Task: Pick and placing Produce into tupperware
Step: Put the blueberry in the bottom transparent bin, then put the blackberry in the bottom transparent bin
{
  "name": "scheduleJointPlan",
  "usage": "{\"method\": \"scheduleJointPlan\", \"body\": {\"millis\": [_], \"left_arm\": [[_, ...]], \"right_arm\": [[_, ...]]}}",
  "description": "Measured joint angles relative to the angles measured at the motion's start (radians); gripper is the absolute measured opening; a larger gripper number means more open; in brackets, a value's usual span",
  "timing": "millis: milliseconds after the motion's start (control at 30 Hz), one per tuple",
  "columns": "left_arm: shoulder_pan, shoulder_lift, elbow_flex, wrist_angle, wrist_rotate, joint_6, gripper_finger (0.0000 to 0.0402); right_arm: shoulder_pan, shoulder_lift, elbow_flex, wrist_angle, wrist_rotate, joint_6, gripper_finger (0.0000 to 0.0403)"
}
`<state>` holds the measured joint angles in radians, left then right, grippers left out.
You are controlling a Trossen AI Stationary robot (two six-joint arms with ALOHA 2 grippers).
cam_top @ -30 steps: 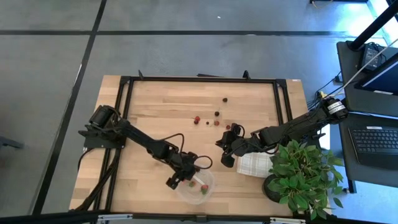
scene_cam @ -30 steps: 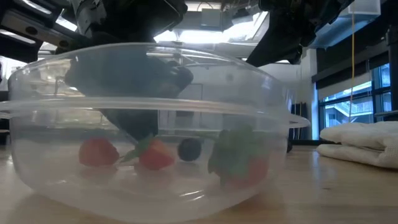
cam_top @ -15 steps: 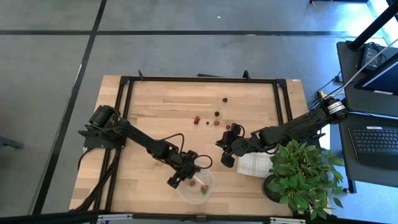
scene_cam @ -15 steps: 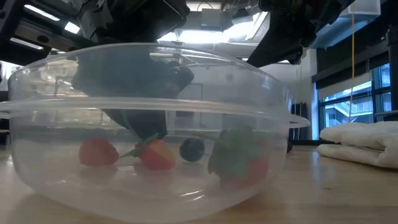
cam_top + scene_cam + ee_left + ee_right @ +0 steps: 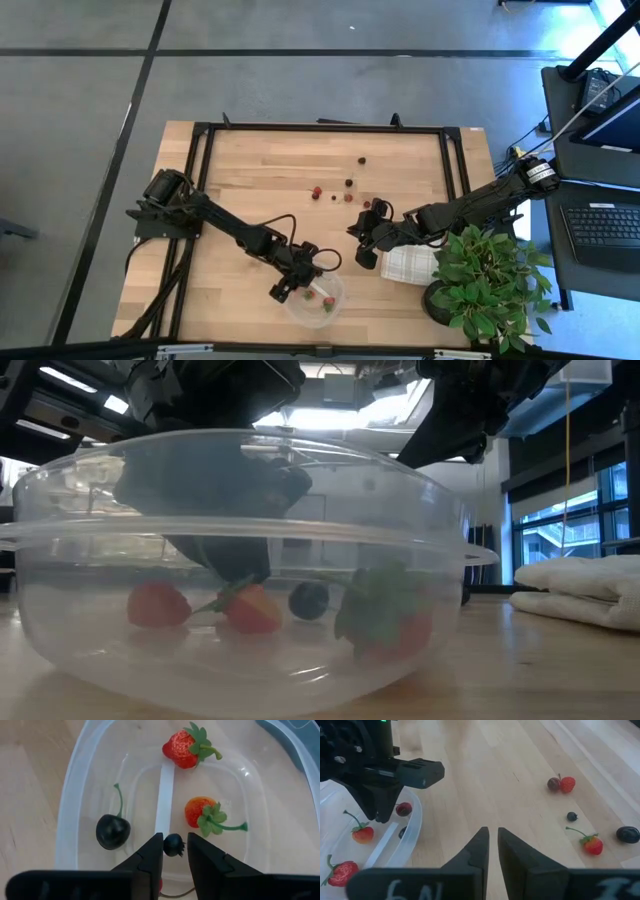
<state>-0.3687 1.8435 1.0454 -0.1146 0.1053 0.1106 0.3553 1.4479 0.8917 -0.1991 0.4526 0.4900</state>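
Note:
The tupperware [image 5: 315, 300] stands near the table's front edge and fills the low view [image 5: 240, 540]. In it lie two strawberries [image 5: 182, 747] [image 5: 200, 812], a dark cherry [image 5: 112, 831] and a blueberry [image 5: 173, 845]. My left gripper [image 5: 175, 840] [image 5: 292, 290] reaches down into the tupperware, open a little, with its fingertips on either side of the blueberry. More produce [image 5: 348, 183] [image 5: 561, 784] lies loose on the far middle of the table. My right gripper [image 5: 362, 262] [image 5: 493, 832] hovers shut above the bare wood, right of the tupperware. My left gripper comes slanting down from the table's left side, and its fingertips [image 5: 152, 851] flank the blueberry. The blueberry lies on the tupperware's floor. Whether either fingertip touches it I cannot tell.
A folded white cloth [image 5: 410, 265] [image 5: 590, 590] lies right of the tupperware, with a leafy potted plant [image 5: 490, 285] beside it at the right edge. A black frame [image 5: 320, 128] runs around the table. A laptop [image 5: 605, 225] sits beyond the right edge.
Inside the tupperware my left gripper has opened a little; in the low view its dark shape has grown wider. The blueberry has shifted slightly on the container's floor. Both arms have otherwise kept still.

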Motion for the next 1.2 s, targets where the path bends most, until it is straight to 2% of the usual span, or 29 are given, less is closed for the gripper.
{"method": "scheduleJointPlan", "body": {"millis": [500, 833, 1033, 1200], "left_arm": [[0.000, 0.000, 0.000, 0.004, 0.000, -0.044, 0.0173], [0.000, -0.018, -0.001, 0.016, -0.026, -0.031, 0.0185], [-0.006, -0.124, -0.001, -0.012, -0.009, 0.038, 0.0185], [0.023, -0.286, -0.001, -0.078, -0.005, 0.110, 0.0185]], "right_arm": [[0.000, 0.000, 0.000, 0.001, 0.000, 0.000, 0.0042], [0.000, 0.000, 0.000, 0.001, 0.000, 0.000, 0.0042], [0.000, 0.001, 0.000, 0.007, 0.000, -0.001, 0.0042], [0.000, 0.001, 0.000, 0.007, 0.000, -0.001, 0.0042]]}}
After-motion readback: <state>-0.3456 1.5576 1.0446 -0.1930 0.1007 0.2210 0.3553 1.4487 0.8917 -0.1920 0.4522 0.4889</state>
